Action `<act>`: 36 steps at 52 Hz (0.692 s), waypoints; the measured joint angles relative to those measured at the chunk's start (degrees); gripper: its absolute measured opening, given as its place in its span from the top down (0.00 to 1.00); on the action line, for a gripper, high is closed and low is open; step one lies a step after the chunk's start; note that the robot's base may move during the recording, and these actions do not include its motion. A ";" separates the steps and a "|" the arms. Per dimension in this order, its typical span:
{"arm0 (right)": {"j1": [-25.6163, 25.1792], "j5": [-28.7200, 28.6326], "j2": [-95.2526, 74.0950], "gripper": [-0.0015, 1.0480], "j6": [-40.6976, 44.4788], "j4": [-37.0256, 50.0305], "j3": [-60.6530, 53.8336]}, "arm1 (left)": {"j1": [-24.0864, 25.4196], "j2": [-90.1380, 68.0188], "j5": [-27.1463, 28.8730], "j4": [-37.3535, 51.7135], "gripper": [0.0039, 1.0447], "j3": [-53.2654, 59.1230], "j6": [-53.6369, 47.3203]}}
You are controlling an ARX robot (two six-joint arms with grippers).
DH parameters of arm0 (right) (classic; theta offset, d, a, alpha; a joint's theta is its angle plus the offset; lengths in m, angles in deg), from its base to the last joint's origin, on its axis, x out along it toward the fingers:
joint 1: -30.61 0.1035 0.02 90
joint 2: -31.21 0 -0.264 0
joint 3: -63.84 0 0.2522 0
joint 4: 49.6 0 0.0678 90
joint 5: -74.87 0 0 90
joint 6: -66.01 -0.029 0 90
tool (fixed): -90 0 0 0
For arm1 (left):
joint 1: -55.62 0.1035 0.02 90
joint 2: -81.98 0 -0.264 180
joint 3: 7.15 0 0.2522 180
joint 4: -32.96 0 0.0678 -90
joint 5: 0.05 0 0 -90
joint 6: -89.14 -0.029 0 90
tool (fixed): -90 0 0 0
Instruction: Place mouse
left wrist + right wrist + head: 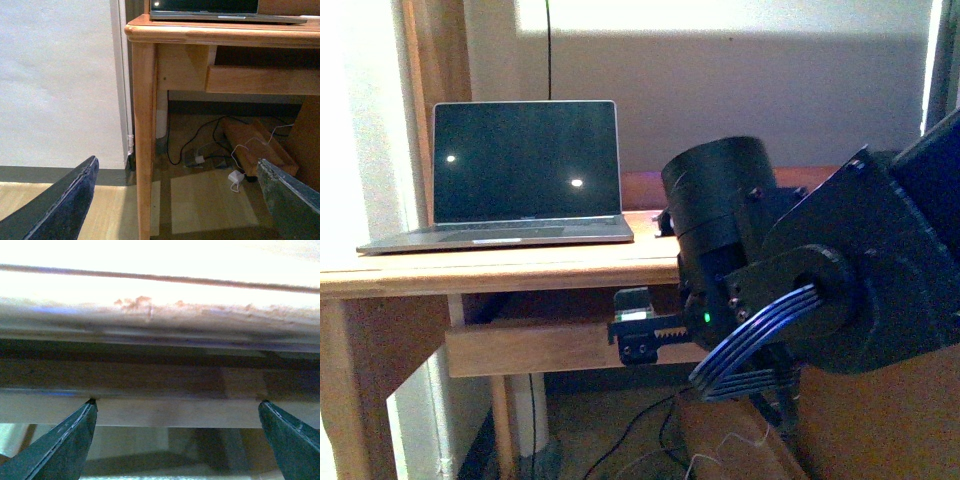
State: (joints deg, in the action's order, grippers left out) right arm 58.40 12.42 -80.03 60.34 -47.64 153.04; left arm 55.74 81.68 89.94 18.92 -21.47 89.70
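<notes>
Watching the right claw, spread and empty, facing the bench edge closely; a lift could strike it. Left claw is spread too; I can't spot the mouse.

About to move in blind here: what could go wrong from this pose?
1. The right arm hides the desk right of the laptop from the front view.
2. Its open jaws sit close to the desk edge; advancing may strike it.
3. No mouse is clearly visible, both jaws empty.

Open laptop on desk; mouse perhaps hidden.
</notes>
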 joint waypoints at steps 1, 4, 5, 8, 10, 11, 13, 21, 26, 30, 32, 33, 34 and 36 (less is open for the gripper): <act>-0.15 -0.50 0.59 0.07 -0.52 0.07 -0.57 | 0.00 0.00 0.00 0.00 0.07 0.00 0.00; -0.46 -1.44 2.49 0.07 -1.36 0.28 -2.49 | 0.00 0.00 0.00 0.00 0.07 0.02 0.00; -0.68 -1.97 3.76 0.07 -1.95 0.48 -3.85 | 0.00 0.00 0.00 0.00 0.07 0.00 0.00; -1.11 -3.19 6.75 0.07 -2.82 1.05 -6.86 | 0.00 0.00 0.00 0.00 0.07 0.00 0.00; -1.42 -3.89 9.31 0.07 -3.26 1.53 -9.40 | 0.00 0.00 -0.02 0.00 0.07 0.00 0.00; -1.53 -4.11 10.21 0.07 -3.48 1.62 -10.29 | 0.00 0.00 0.00 0.00 0.07 0.00 0.00; -1.90 -5.03 13.09 0.07 -4.07 1.81 -13.07 | 0.00 0.00 -0.02 0.00 0.07 0.02 0.00; -2.95 -7.91 27.36 0.07 -5.11 3.34 -27.08 | 0.00 0.00 -0.02 0.00 0.07 0.00 0.00; -3.56 -8.57 38.18 0.07 -5.70 2.12 -36.52 | 0.00 0.00 -0.02 0.00 0.07 0.00 0.00; -3.96 -7.72 46.84 0.07 -6.45 -0.42 -42.71 | -0.02 0.00 0.00 0.00 0.07 0.00 0.00; -4.04 -6.78 53.05 0.07 -6.86 -2.51 -46.71 | 0.00 0.00 0.00 0.00 0.07 0.00 0.00; -4.00 -6.23 55.58 0.07 -6.97 -3.28 -48.26 | 0.00 0.00 -0.02 0.00 0.07 0.02 -0.02; -3.67 -5.14 59.36 0.07 -7.19 -4.63 -50.34 | 0.00 0.00 -0.02 0.00 0.07 0.00 -0.02; -2.82 -2.93 65.88 0.07 -7.21 -7.23 -53.57 | 0.00 0.00 0.00 0.00 0.07 0.00 0.00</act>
State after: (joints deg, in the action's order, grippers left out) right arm 55.58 9.49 -14.15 53.13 -54.87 99.47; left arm 55.74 81.68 89.94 18.92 -21.47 89.70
